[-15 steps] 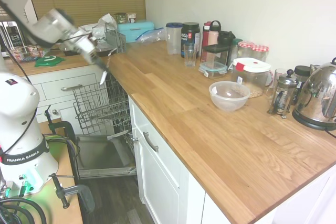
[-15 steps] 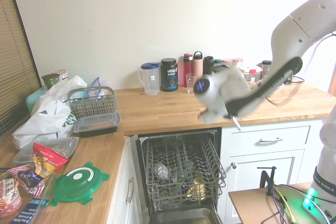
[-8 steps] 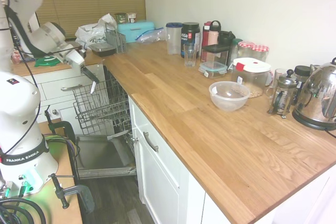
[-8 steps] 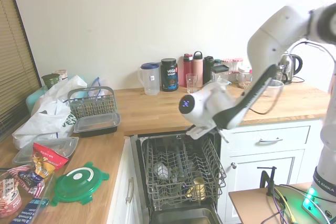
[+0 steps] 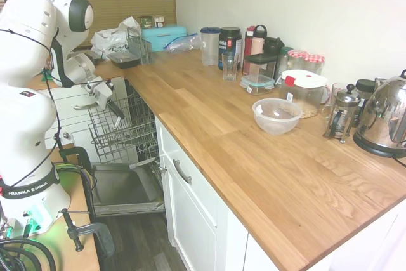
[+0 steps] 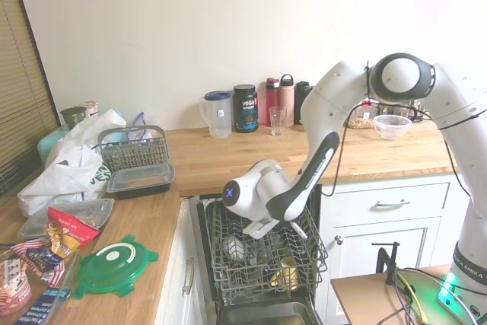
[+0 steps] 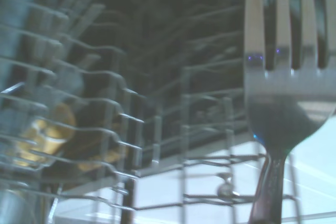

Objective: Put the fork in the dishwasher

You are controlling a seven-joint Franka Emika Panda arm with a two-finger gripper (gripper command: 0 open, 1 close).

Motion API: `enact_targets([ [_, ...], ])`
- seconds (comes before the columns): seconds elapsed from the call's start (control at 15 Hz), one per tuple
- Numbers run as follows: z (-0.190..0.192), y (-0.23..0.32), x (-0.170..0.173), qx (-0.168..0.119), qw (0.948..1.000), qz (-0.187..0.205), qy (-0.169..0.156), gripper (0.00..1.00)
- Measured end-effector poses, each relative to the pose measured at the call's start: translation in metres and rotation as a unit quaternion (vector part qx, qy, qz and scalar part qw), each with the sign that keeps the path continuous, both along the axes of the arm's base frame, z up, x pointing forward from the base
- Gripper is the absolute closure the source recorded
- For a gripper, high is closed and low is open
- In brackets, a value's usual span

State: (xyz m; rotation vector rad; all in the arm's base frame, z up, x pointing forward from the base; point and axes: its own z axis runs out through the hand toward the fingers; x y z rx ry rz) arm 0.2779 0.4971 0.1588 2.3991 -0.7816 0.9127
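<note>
The fork [image 7: 283, 108], pinched in my gripper [image 6: 283, 227] just above the dishwasher [image 6: 262, 253] rack, could catch its prongs on the wires or drop through the gaps if I let go too early.

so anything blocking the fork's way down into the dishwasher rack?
Nothing visible does. The door is down and the rack is pulled out, with the gripper low over it. In the wrist view the fork points handle-first at bare wire tines. A gold-coloured item and a pale one sit off to either side.
</note>
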Motion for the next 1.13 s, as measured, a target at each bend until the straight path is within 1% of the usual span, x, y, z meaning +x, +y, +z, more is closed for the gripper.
enact_targets([
  [0.2,0.007,0.003,0.012,0.000,1.0000,-0.003,0.006,0.00],
  [0.4,0.011,0.007,0.013,0.001,0.9999,0.000,0.012,0.00],
  [0.73,0.046,0.031,0.010,0.029,0.9994,0.002,0.020,0.00],
  [0.87,0.069,0.032,0.012,0.042,0.9990,0.000,0.015,0.00],
  [0.93,0.088,0.031,0.009,0.051,0.9986,0.001,0.009,0.00],
  [1.07,0.138,0.027,-0.003,0.079,0.9968,0.011,-0.007,0.00],
  [1.13,0.169,0.021,-0.010,0.098,0.9949,0.015,-0.017,0.00],
])
